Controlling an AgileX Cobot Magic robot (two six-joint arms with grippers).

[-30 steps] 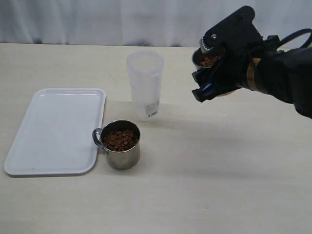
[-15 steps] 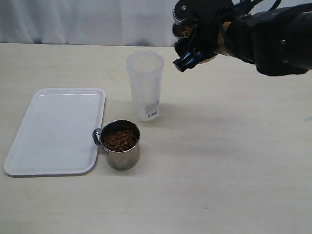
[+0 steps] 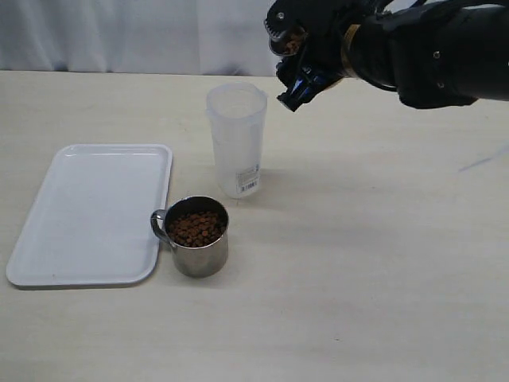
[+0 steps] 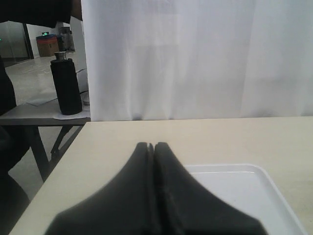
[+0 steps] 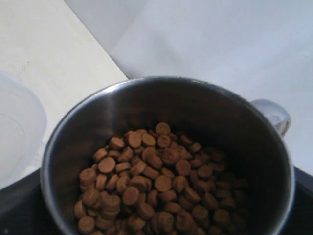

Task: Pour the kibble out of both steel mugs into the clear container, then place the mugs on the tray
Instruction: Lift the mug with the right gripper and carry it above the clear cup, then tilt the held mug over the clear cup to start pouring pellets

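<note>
My right gripper (image 3: 305,65) is shut on a steel mug (image 3: 287,40) and holds it in the air, just up and to the right of the clear container (image 3: 236,137). That mug (image 5: 146,100) is tilted and holds a heap of kibble (image 5: 156,183); the container's rim (image 5: 19,128) shows beside it. The second steel mug (image 3: 199,248) stands on the table next to the tray (image 3: 89,213), full of kibble (image 3: 196,228). The container looks empty. My left gripper (image 4: 151,146) is shut on nothing, well above the table by the tray (image 4: 239,193); the exterior view does not show it.
A white curtain (image 3: 119,36) hangs along the table's far edge. In the left wrist view a black bottle (image 4: 66,85) stands on a separate grey side table beyond the table's edge.
My right arm has carried its mug up and to the left, from well right of the container to just beside its rim. Nothing on the table has moved.
</note>
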